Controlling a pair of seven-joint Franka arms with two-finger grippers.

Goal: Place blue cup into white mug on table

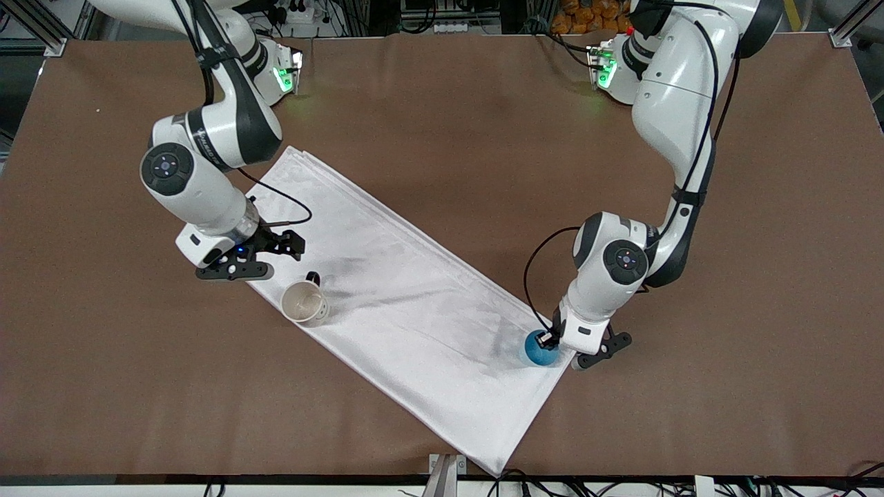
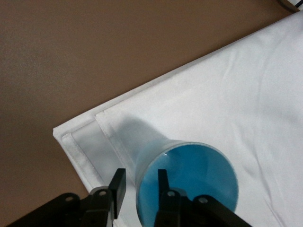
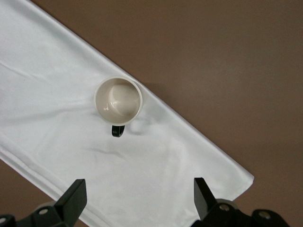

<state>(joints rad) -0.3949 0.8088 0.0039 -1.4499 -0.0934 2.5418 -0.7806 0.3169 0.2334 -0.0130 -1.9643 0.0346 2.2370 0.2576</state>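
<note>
Fingers of left gripper (image 2: 138,187) pinching wall of small bright-blue plastic cup (image 1: 541,348), sitting on white folded cloth (image 1: 407,304) near its corner. Grasp step finishing; next: lifting, carrying over off-white black-handled mug (image 1: 304,301). Right gripper (image 1: 250,259) moving toward mug, fingers spread.

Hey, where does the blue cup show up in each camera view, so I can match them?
Front view: the blue cup stands on the white cloth, toward the left arm's end, gripped by the left gripper.
Left wrist view: blue cup seen close, one finger inside its rim.
Right wrist view: not in it.
Shared landmark: the white cloth.
</note>
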